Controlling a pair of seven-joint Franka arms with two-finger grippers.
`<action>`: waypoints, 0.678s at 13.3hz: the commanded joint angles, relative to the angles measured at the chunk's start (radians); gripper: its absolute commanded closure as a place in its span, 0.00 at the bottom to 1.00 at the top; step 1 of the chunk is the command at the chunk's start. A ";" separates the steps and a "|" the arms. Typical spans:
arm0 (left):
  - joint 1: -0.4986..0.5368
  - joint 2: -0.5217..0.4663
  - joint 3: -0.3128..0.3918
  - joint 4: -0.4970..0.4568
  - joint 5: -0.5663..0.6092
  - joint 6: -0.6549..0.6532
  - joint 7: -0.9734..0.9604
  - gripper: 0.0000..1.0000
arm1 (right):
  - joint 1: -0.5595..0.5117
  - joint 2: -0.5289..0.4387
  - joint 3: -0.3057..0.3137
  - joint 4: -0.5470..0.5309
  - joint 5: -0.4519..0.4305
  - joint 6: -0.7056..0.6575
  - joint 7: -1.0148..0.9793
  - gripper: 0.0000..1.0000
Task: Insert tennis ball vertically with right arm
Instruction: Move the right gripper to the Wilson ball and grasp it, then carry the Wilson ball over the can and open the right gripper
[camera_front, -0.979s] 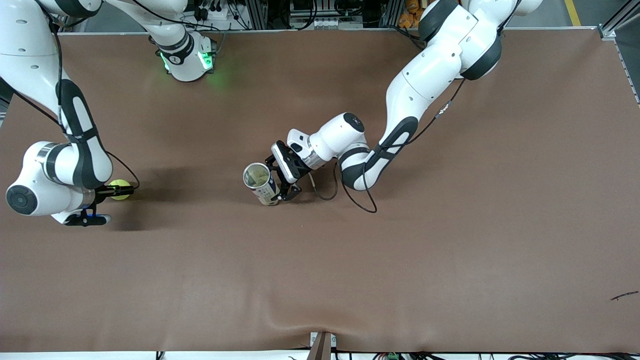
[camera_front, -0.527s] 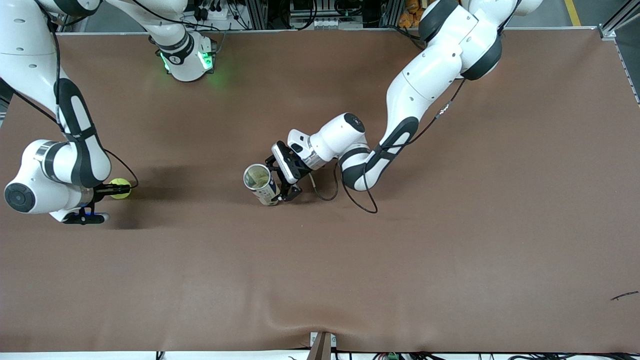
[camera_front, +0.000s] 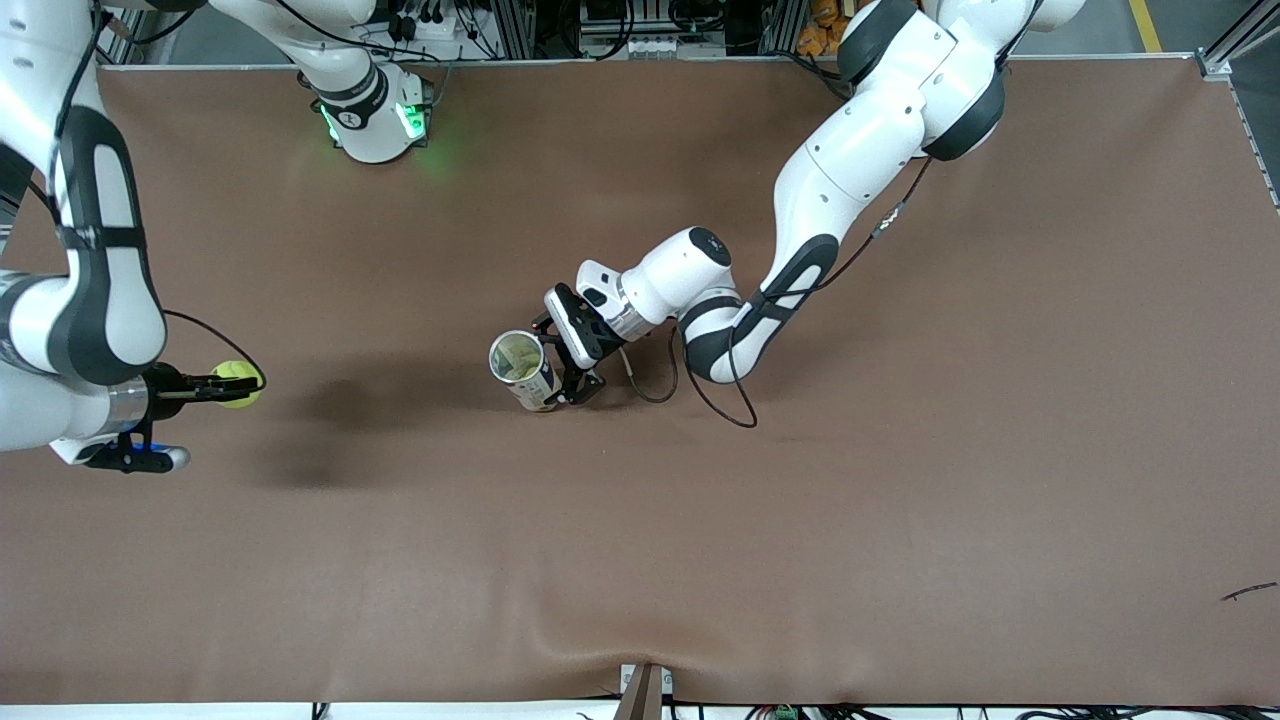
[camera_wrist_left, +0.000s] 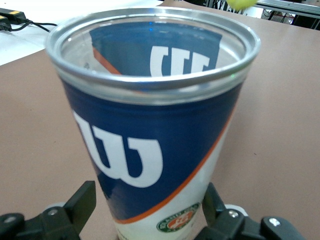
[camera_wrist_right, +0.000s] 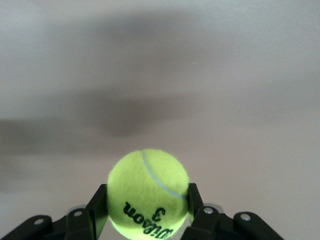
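Brown table (camera_front: 900, 500): right pincer (camera_front: 222, 384) clamps tennis ball (camera_front: 238, 384); left pincer (camera_front: 566, 368) grips can (camera_front: 522, 368)

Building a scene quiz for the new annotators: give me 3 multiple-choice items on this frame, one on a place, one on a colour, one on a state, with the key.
1. Where is the can?
A. Upright on the table, between the left gripper's jaws
B. Lying on its side at the right arm's end
C. Lifted off the table

2. What colour is the tennis ball?
A. Orange
B. Yellow-green
C. White

3. What state is the right gripper in?
A. Open above the can
B. Shut on nothing
C. Shut on the tennis ball, above the table

Key:
1 A, the left wrist view shows the open-topped can standing between the jaws.
2 B, the right wrist view shows yellow-green felt with a black 3.
3 C, both jaws press the ball's sides, and its shadow lies apart on the table.
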 joint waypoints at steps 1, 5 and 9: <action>0.001 0.000 0.006 0.007 0.017 0.018 0.000 0.06 | 0.068 0.006 -0.003 0.061 0.097 -0.077 0.161 1.00; 0.001 0.002 0.006 0.007 0.015 0.018 0.000 0.06 | 0.196 0.006 0.003 0.159 0.218 -0.171 0.535 1.00; -0.001 0.002 0.006 0.010 0.011 0.018 -0.002 0.06 | 0.319 -0.011 0.003 0.178 0.352 -0.162 0.770 1.00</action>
